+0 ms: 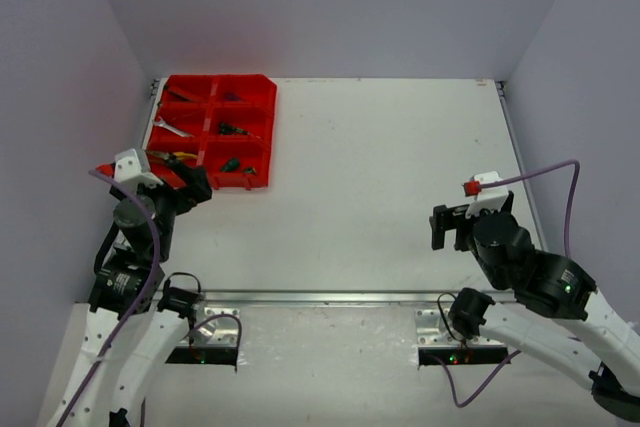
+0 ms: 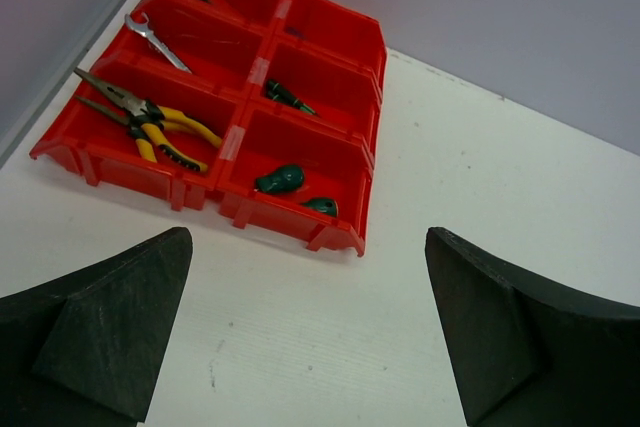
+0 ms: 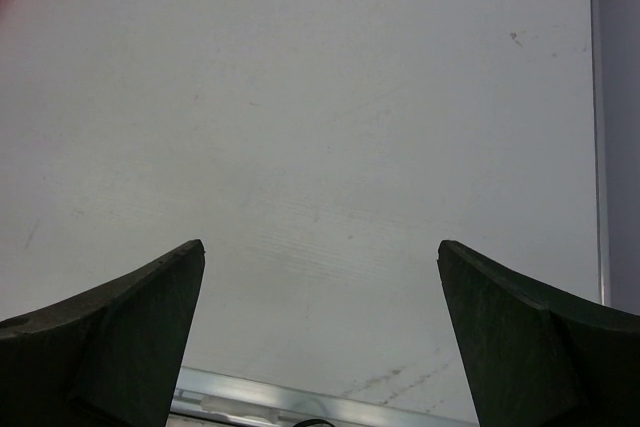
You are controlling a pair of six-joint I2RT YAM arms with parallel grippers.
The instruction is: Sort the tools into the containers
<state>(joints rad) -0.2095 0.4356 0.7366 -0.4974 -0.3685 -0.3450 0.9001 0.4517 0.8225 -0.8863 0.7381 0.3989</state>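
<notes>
Six red compartments in one organiser tray (image 2: 130, 169), just ahead of the left gripper (image 2: 308, 287). Its jaws are spread wide, nothing between them. Yellow-handled pliers (image 2: 150, 125) lie nearest-left and green-handled tools (image 2: 280, 180) nearest-right. A silver wrench (image 2: 155, 42) and a dark screwdriver (image 2: 290, 97) sit one row beyond. The right gripper (image 3: 320, 277) is also spread and holds nothing, over the white table (image 3: 330, 97), well apart from the tray.

Table (image 1: 400, 197): white, matte, faintly scuffed.
Far wall (image 1: 330, 7): plain pale lilac-grey panel.
Left wall (image 1: 60, 97): same plain panel, meeting the table edge.
Right wall (image 1: 590, 67): same, beyond a thin metal strip (image 1: 516, 167).
Metal rail (image 1: 320, 297): along the table's near edge.
</notes>
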